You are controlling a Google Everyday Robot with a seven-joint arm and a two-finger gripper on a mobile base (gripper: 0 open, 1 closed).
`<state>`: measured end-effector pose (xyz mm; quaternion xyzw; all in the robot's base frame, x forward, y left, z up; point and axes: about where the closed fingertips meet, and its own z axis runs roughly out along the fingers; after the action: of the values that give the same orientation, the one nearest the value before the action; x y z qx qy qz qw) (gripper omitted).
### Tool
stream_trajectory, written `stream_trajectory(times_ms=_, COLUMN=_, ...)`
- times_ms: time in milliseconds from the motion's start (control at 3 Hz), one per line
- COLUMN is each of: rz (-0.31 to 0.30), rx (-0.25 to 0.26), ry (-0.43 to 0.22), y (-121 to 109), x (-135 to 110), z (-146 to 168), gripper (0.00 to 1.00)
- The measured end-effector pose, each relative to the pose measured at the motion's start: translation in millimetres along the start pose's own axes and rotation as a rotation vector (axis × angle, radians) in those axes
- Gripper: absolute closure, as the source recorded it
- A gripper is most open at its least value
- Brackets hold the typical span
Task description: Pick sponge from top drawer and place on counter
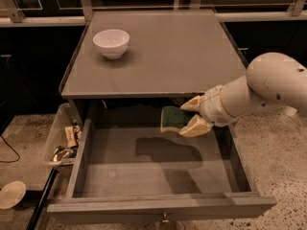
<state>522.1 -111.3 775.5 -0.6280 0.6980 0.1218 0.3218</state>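
Across upper frame: grey counter (182, 56). Below centre: top drawer (158, 171), open. Upper left: white bowl (111, 43) on counter. Centre-right: gripper (188, 116) clamped on sponge (171, 119), clear of drawer floor, below counter edge. Prob. mid-carry. Next up: lift past counter lip, then fwd to bare spot.
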Motion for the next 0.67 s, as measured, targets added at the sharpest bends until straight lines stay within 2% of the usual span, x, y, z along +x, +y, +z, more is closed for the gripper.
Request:
stream_trajectory(times_ms=333, rz=-0.043, rx=0.008, ry=-0.002, y=-2, x=-17, z=-11, gripper=1.0)
stream_trajectory(times_ms=667, rz=-0.178, rx=0.132, ry=0.028, y=-38, x=-75, z=-73, gripper=1.0)
